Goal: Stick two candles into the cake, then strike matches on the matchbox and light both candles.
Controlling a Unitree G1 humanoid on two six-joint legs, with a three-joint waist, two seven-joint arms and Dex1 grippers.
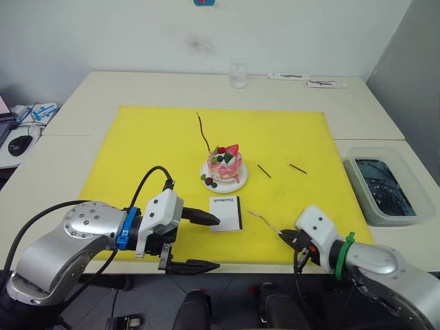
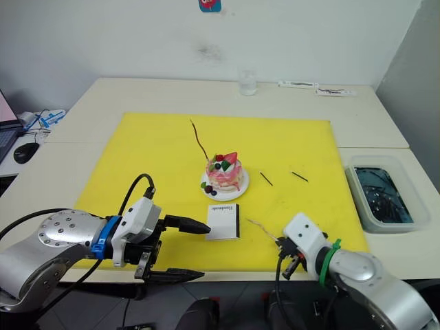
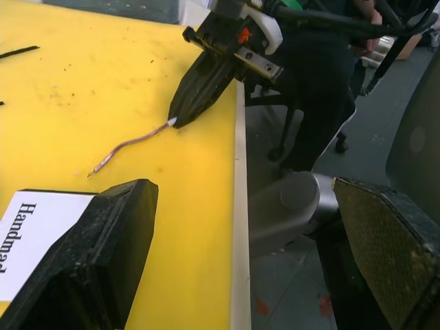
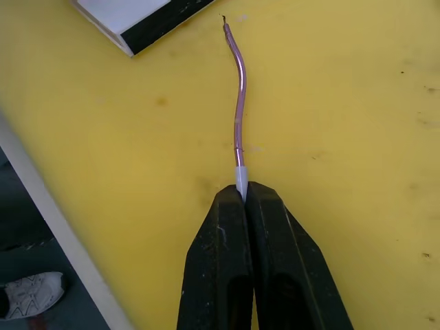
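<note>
We see the right gripper (image 4: pixel 242 196) pinching the pale end of a candle (image 4: pixel 239 124); the left gripper (image 1: pixel 199 240) is wide open near the matchbox (image 1: pixel 225 212).

Silver-grey rounded arm shells with screw rings are seen at lower left and lower right. The left gripper (image 1: pixel 203 242) has white housing, a blue band, black cable loops; the right gripper (image 1: pixel 287 237) has a green zip tie.

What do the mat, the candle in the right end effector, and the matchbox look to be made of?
The mat: probably foam or soft plastic, matte yellow, speckled with dark marks.
The candle, pinched at its pale end by the right end effector: likely wax, thin, wavy, slightly glossy.
The matchbox: apparently cardboard, matte white with printed lettering and a black strip along one side.
</note>
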